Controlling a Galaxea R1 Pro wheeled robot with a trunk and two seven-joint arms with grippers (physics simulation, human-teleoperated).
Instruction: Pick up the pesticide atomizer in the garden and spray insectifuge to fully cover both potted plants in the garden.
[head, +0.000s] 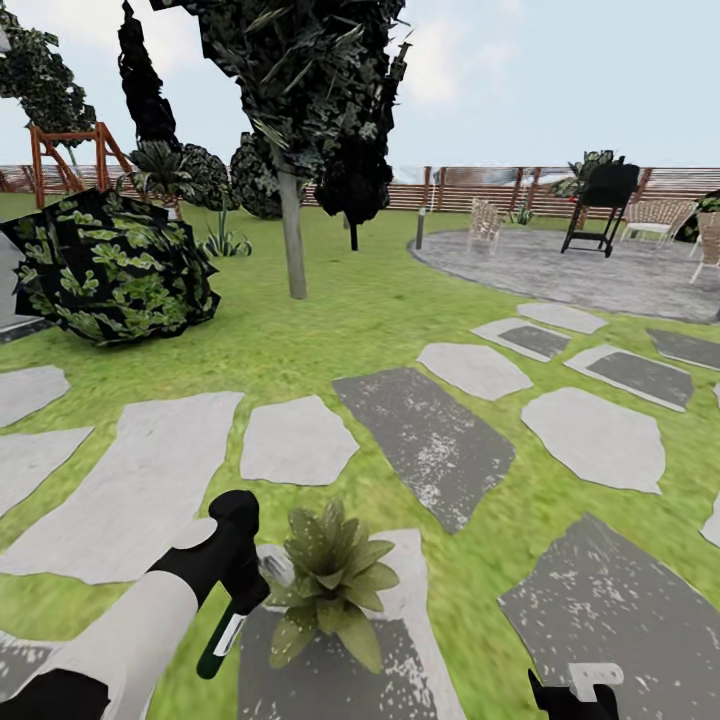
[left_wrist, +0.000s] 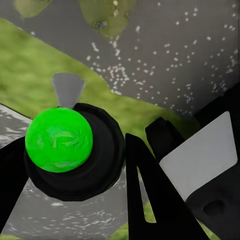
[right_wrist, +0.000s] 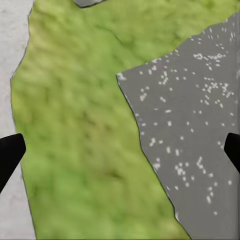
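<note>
My left gripper (head: 238, 588) is shut on the pesticide atomizer (head: 218, 640), a black and green bottle hanging down from the fingers. Its grey nozzle (head: 276, 570) points at a potted plant (head: 330, 585), a low rosette of pointed green leaves standing on a stepping stone right beside it. In the left wrist view the atomizer (left_wrist: 59, 140) shows as a green ball in a black ring, with leaves (left_wrist: 107, 17) beyond. Some insectifuge shows on the leaves. A second small spiky plant (head: 225, 240) stands far back on the garden lawn. My right gripper (head: 575, 692) hangs open over grass and stone.
Grey and white stepping stones (head: 430, 440) cross the lawn ahead. A big dark-leaved shrub (head: 110, 265) sits at the left and a tree trunk (head: 292, 235) stands behind it. At the far right are a round paved patio (head: 560, 265), chairs, a grill (head: 600, 205) and the fence.
</note>
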